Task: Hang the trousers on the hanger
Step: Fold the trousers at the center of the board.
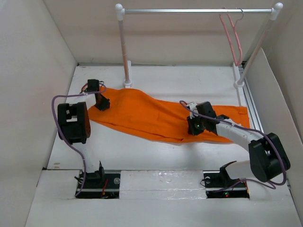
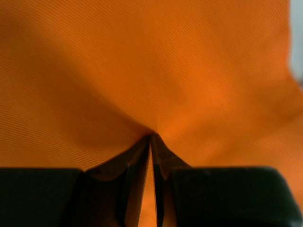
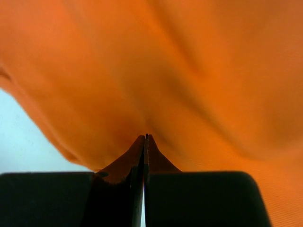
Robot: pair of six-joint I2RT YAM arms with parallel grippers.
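From above: one pair of plain bright orange trousers lies spread on the bench in front of the rail. One pink hanger hangs at the rail's right end.

Left wrist: the left tool pinches puckered cloth.

Right wrist: the right tool is shut and empty just over the cloth.

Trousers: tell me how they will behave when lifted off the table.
Probably floppy: the trousers lie flat and wrinkled, and the cloth puckers where the left pincer pinches it. Held at one point, the rest will likely sag. Only a small fold is pinched, so it might slip.
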